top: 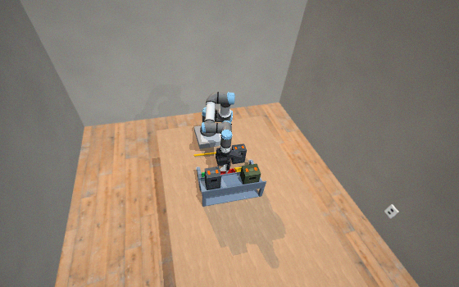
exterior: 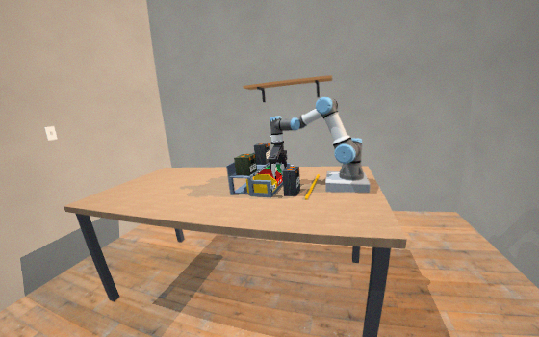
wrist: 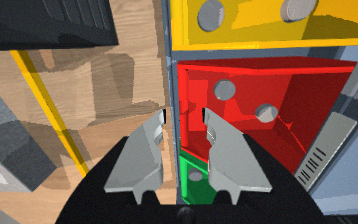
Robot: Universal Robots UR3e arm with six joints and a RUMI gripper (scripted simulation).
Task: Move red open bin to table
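Observation:
The red open bin [top: 232, 170] [exterior: 265, 172] [wrist: 290, 95] sits on the blue-grey shelf [top: 230, 198] [wrist: 300, 53] between a yellow bin [exterior: 264, 185] [wrist: 280, 32] and a green bin [top: 202, 175] [wrist: 197, 191]. Two round grey parts [wrist: 224, 90] [wrist: 266, 113] lie in the red bin. My gripper [top: 224, 168] [exterior: 276, 170] [wrist: 183, 109] points down and is partly open, with nothing between its fingers. In the wrist view one fingertip appears on each side of the red bin's near wall. Their height relative to that rim is unclear.
A black box [top: 213, 180] and a dark green box [top: 251, 174] [exterior: 244, 165] stand on the shelf's top level. Another black box [exterior: 292, 182] [wrist: 45, 25] stands on the table near the yellow bin. A yellow stick [top: 204, 154] [exterior: 312, 188] [wrist: 50, 110] lies between shelf and robot base.

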